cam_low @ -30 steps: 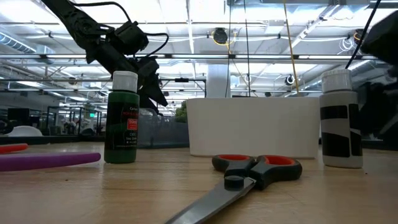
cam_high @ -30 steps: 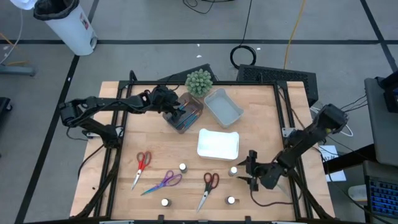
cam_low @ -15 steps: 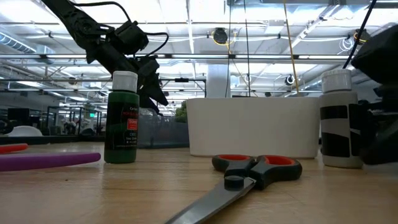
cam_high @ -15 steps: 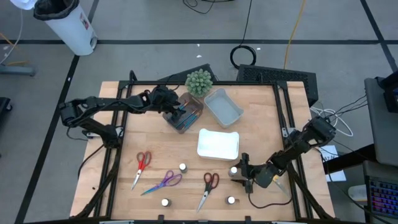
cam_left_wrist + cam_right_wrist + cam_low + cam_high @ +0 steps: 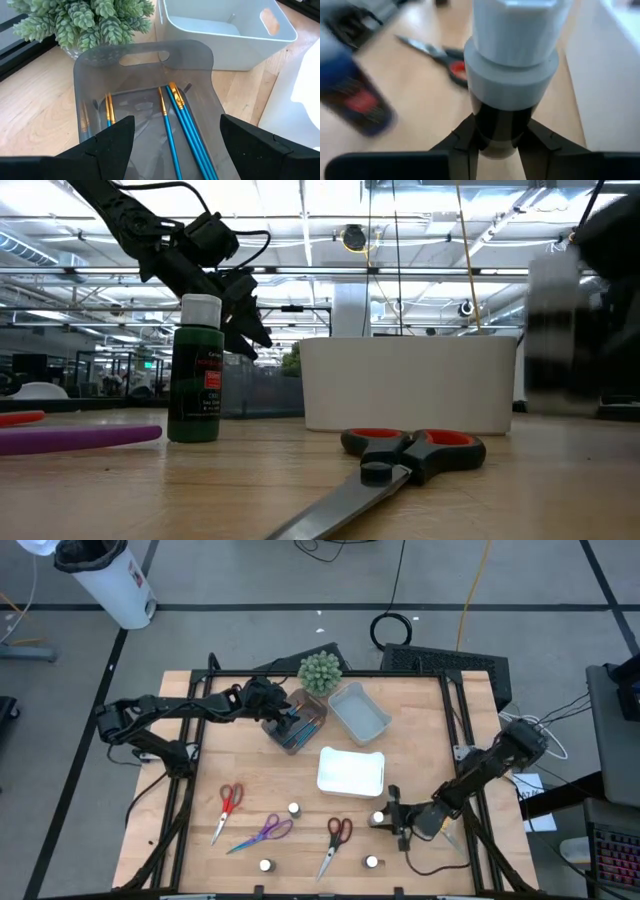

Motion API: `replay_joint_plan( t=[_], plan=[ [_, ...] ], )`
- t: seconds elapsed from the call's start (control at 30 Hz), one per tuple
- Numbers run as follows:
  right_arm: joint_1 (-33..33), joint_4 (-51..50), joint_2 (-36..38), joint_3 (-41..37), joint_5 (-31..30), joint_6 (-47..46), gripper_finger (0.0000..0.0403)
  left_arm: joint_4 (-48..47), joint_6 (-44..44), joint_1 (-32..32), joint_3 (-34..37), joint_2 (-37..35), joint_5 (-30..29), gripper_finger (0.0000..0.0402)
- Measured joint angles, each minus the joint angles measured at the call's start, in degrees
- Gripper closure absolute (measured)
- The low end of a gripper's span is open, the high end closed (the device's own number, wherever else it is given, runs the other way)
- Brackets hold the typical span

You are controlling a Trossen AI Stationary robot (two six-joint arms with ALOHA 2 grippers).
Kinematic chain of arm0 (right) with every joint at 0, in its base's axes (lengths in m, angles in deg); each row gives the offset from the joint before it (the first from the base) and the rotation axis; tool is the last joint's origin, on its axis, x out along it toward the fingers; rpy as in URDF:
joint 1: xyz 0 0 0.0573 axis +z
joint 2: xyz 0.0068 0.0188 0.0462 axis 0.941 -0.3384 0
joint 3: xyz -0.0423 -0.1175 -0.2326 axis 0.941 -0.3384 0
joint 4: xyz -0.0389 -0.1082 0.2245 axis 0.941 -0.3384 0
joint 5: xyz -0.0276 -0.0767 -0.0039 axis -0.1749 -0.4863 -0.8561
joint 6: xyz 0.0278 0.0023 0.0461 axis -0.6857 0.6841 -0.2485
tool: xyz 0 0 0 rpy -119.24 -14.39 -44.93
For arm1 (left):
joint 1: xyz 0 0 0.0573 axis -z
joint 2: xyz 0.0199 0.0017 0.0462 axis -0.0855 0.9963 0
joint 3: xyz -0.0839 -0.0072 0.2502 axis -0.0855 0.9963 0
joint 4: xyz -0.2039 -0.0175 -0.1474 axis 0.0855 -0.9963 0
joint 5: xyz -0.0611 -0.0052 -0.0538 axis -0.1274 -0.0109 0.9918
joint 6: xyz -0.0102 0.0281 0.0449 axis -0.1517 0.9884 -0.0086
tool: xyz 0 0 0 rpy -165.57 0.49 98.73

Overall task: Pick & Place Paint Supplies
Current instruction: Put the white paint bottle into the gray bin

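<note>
My right gripper [image 5: 388, 819] is shut on a small dark bottle with a white cap [image 5: 512, 50] at the table's near right; in the low view this bottle [image 5: 555, 330] shows blurred, above the tabletop. My left gripper [image 5: 175, 150] hovers open over the smoky brown tray [image 5: 296, 726], where several blue brushes [image 5: 185, 125] lie on the tray's floor. Three more white-capped bottles [image 5: 293, 809] [image 5: 265, 865] [image 5: 371, 862] stand on their bases on the table. Red scissors [image 5: 230, 802], purple scissors [image 5: 262, 833] and red-and-dark scissors [image 5: 335, 840] lie flat near the front. My right gripper pinches the bottle's dark body [image 5: 500, 125], well below the white cap, between its two fingers [image 5: 465, 140]. The fingers come from the table's right, slanting slightly down. The bottle sits about upright and is lifted clear of the table.
A white tray [image 5: 351, 771] lies just beyond the held bottle, a pale blue-grey tray [image 5: 360, 712] farther back, and a round green plant [image 5: 319, 671] at the far edge. In the low view a green bottle [image 5: 195, 370] stands left of the white tray [image 5: 410, 385].
My right gripper has moved toward the table's left to the bottle, tipped its wrist, and shut on the bottle. The bottle, which stood on the table, is now lifted clear and blurred with motion.
</note>
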Motion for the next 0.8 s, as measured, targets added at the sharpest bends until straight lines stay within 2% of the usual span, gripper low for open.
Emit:
replay_joint_plan(
  t=[0.27, 0.4, 0.47, 0.57, 0.7, 0.8],
  plan=[
    [-0.89, -1.05, 18.16, -0.4, 0.55, 13.25, 0.0308, 0.33, -0.21, 0.0, 0.0, 0.0, 0.0, 0.0105],
    [-5.22, 0.02, 27.5, -0.34, -2.41, 14.34, 0.0308, 3.08, -1.51, 0.16, 0.0, 0.0, 0.04, 0.0105],
    [-8.71, -0.9, 31.09, -0.33, -2.05, 14.36, 0.0308, 4.59, -1.76, 0.58, 0.0, 0.0, 0.02, 0.0105],
    [-15.26, -2.23, 33.64, -0.33, 4.55, 15.25, 0.0308, 6.97, -1.8, 2.09, 0.0, 0.0, 0.04, 0.0105],
    [-24.75, -2.27, 32.69, -0.31, 15.5, 12.13, 0.0308, 11.13, -1.8, 5.48, -0.51, 0.0, 0.02, 0.0105],
    [-30.27, -3.9, 29.93, 0.27, 17.48, 8.49, 0.0308, 11.66, -1.03, 9.15, -3.36, 0.0, 0.02, 0.0105]
  ],
)
